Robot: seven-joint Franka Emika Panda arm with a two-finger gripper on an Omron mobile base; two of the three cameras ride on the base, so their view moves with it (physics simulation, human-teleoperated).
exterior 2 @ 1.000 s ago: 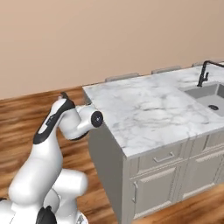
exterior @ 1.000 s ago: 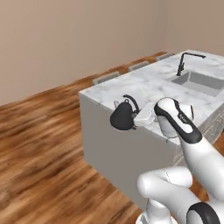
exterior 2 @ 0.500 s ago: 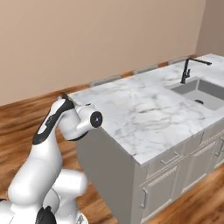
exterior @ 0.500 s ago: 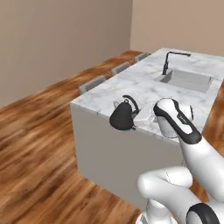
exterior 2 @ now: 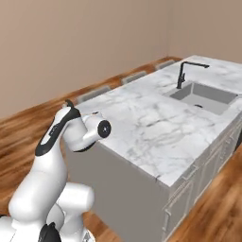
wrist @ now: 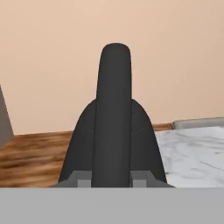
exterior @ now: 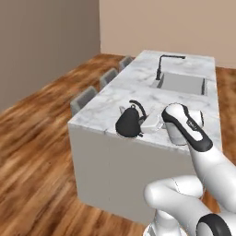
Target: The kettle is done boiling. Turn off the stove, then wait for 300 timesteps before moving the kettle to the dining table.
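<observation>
Clamped by the gripper point(wrist: 113, 179) at its arched handle, the cone-shaped dark kettle point(exterior: 130, 123) was held over the veined marble dining table point(exterior: 193, 99).

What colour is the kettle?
Dark grey, almost black, with a pale spout; the kettle shows best in the left base view.

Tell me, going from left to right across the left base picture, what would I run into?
Wooden floor → grey chairs → kettle held by the gripper over the marble table's near end → white robot arm. The faucet and sink lie farther back on the table.
</observation>
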